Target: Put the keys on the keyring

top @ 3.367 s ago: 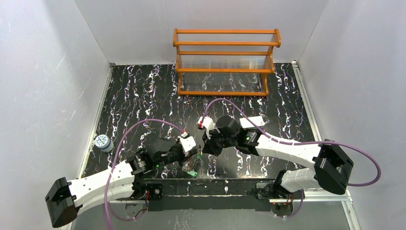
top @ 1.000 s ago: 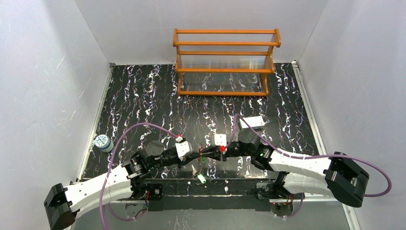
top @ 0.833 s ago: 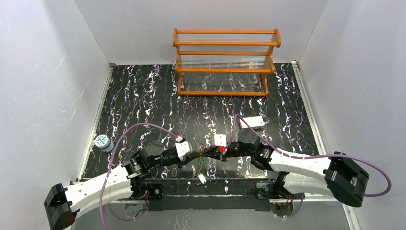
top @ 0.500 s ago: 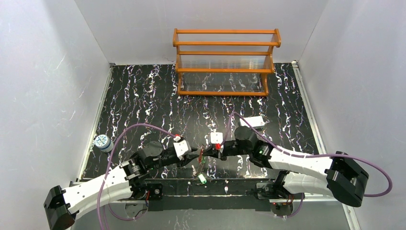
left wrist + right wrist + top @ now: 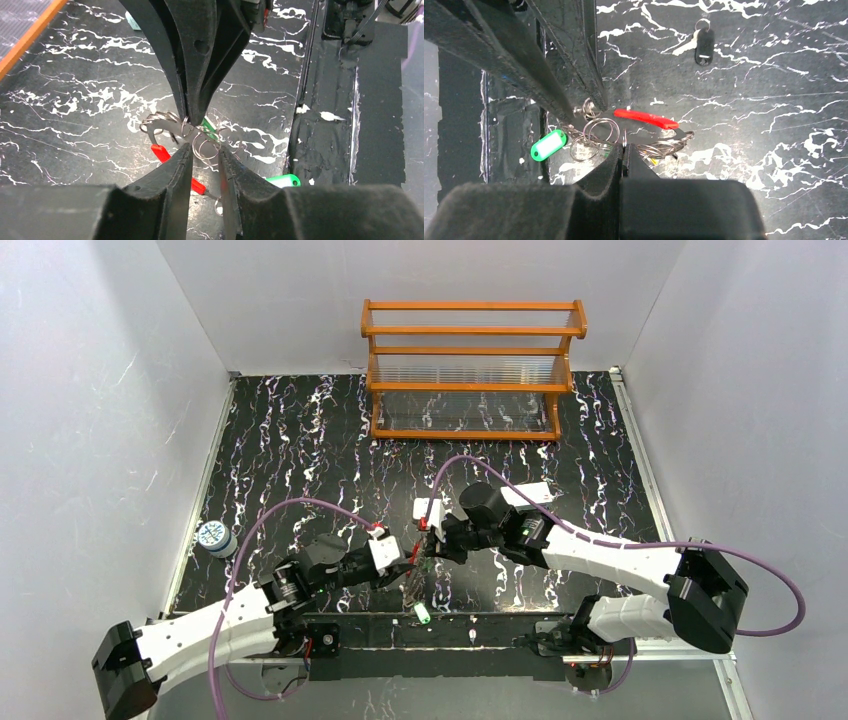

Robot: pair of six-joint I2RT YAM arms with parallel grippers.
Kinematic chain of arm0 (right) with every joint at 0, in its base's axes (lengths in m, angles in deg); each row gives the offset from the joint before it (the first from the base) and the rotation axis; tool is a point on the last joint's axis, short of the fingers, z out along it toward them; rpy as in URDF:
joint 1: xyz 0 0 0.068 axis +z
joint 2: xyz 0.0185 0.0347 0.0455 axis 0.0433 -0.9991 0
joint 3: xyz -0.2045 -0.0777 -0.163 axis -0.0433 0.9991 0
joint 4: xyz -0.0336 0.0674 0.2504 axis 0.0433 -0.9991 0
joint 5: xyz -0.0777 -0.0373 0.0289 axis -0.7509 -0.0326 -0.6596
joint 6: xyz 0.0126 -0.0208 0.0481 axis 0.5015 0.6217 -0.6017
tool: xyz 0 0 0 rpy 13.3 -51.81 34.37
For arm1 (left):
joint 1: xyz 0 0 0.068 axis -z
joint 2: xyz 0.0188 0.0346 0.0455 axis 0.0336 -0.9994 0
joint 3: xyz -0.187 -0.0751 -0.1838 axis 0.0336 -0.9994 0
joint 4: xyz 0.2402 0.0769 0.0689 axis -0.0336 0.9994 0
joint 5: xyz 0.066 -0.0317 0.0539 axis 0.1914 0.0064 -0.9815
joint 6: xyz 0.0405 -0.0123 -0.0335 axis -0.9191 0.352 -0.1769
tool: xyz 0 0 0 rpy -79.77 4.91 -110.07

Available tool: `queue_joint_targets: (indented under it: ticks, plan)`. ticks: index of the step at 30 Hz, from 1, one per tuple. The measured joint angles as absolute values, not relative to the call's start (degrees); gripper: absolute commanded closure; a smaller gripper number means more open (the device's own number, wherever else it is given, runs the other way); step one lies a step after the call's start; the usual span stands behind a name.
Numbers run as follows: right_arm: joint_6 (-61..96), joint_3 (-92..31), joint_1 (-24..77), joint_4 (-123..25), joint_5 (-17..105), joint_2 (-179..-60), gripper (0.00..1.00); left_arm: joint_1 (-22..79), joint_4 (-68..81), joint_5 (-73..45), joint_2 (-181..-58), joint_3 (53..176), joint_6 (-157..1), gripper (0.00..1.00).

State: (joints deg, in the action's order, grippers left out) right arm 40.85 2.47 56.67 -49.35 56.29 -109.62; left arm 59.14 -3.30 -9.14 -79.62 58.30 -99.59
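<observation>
Black marbled surface (image 5: pixel 300 440), white walls, an orange rack (image 5: pixel 470 331) at the far edge, well apart from both arms. Near the front edge we see the keyring (image 5: pixel 644 117), its red band tangled with wire loops and a green key (image 5: pixel 549 145) tag. The right tool (image 5: pixel 623 150) is pinched tight on one loop. The left tool (image 5: pixel 204 149) is nearly closed around another; we cannot tell whether it grips.

right gripper (image 5: pixel 624 152): pinching a thin loop of the wire rings (image 5: pixel 599 132) at 6 o'clock.
left gripper (image 5: pixel 586 107): reaching in from 10 o'clock, touching the rings.
green key tag (image 5: pixel 549 145): lying at the rings' 9 o'clock.
red tag (image 5: pixel 646 118): lying at their 2 o'clock.
black-headed key (image 5: pixel 701 42): lying apart at 1 o'clock.
</observation>
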Motion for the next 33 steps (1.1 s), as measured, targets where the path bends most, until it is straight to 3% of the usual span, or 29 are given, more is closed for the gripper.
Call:
queue_joint_targets:
  ticks: [12,25,33]
  plan:
    - [41.71,2.43,56.67,-52.62,59.26,-109.67,0.99,59.14,-6.44,-9.22,-83.66,58.5,-101.25,0.77]
    - [42.08,2.43,56.67,-52.6,61.51,-109.54,0.99,59.16,-10.53,-7.39,-87.99,58.5,-101.23,0.88]
    - [42.08,2.43,56.67,-52.6,62.08,-109.21,0.99,59.16,-11.89,-6.58,-89.61,58.5,-101.23,0.89]
